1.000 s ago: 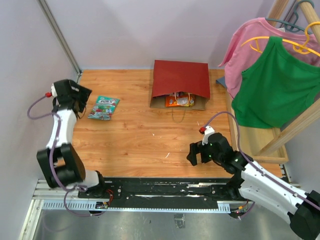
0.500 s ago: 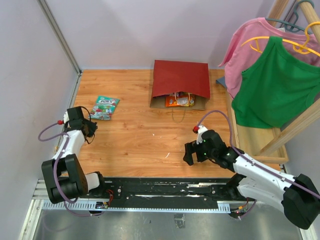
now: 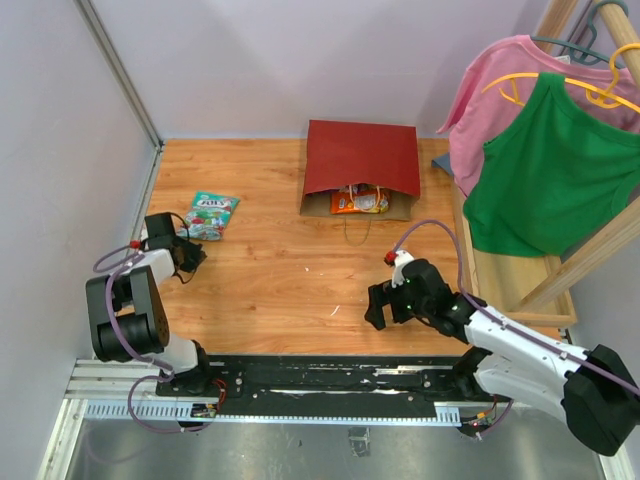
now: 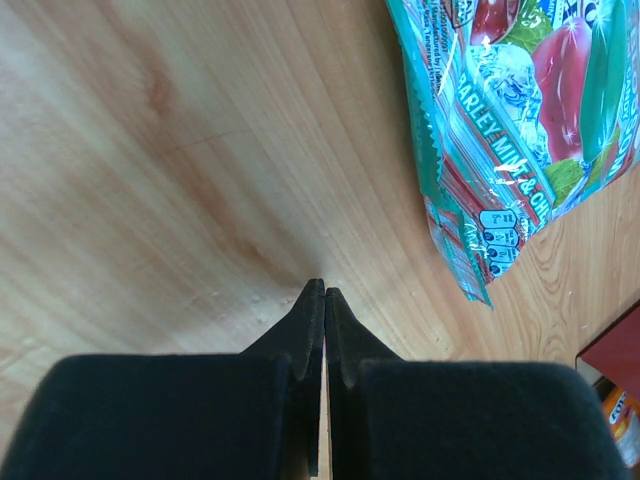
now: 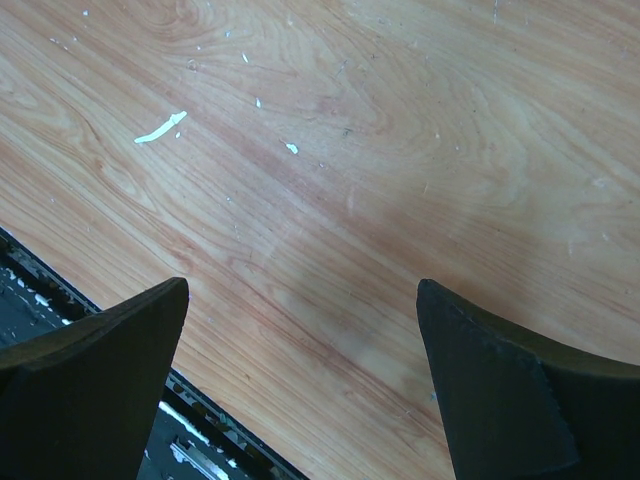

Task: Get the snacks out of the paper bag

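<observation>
The dark red paper bag (image 3: 361, 163) lies flat at the back middle of the table, mouth toward me. An orange snack packet (image 3: 358, 202) shows in its brown opening. A teal candy packet (image 3: 208, 215) (image 4: 510, 120) lies on the wood at the left. My left gripper (image 3: 192, 252) (image 4: 322, 290) is low over the table just beside that packet, shut with nothing between its fingers. My right gripper (image 3: 378, 305) (image 5: 300, 300) hovers open over bare wood near the front edge, well short of the bag.
A pink shirt (image 3: 500, 80) and a green shirt (image 3: 555, 170) hang on a wooden rack (image 3: 590, 250) at the right. A grey wall (image 3: 60, 150) runs close along the left. A black rail (image 3: 330, 378) lines the near edge. The bag's handle (image 3: 360, 232) loops onto the wood.
My left arm has swung down from the table's left edge to beside the teal packet, and its jaws have shut. The right gripper has crept slightly left.
</observation>
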### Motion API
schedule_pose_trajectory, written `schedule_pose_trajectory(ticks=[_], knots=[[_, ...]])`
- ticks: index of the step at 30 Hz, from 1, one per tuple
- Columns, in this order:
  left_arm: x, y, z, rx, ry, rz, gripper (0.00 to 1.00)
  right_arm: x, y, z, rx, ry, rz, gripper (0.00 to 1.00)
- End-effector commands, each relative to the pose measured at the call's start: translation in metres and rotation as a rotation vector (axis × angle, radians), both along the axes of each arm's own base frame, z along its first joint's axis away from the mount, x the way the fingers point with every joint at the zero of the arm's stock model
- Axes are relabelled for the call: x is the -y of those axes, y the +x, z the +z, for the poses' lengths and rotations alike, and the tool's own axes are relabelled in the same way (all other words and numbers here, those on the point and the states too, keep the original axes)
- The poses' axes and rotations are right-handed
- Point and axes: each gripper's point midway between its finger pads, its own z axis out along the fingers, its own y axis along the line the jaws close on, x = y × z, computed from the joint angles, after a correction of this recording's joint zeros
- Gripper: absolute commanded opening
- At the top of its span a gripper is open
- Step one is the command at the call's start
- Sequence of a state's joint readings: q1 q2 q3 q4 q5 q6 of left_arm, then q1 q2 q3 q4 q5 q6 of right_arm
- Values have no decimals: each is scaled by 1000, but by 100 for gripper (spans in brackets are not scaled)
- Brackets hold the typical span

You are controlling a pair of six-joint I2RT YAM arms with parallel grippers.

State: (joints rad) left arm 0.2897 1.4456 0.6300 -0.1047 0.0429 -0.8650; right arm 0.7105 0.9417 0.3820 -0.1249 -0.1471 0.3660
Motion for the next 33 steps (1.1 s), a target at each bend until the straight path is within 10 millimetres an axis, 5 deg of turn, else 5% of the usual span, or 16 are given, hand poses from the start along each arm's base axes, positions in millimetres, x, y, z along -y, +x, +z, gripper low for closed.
schedule_pose_trajectory(ticks=[1, 15, 33], knots=[[2, 27, 10, 63, -3, -7, 1, -6, 9, 9, 15, 24, -3, 98], [-20, 79, -25, -17, -9, 57, 1, -2, 8, 30, 46, 44, -24, 99], [-38, 171, -5, 7, -63, 89, 1, -1, 7, 17, 37, 39, -26, 98]])
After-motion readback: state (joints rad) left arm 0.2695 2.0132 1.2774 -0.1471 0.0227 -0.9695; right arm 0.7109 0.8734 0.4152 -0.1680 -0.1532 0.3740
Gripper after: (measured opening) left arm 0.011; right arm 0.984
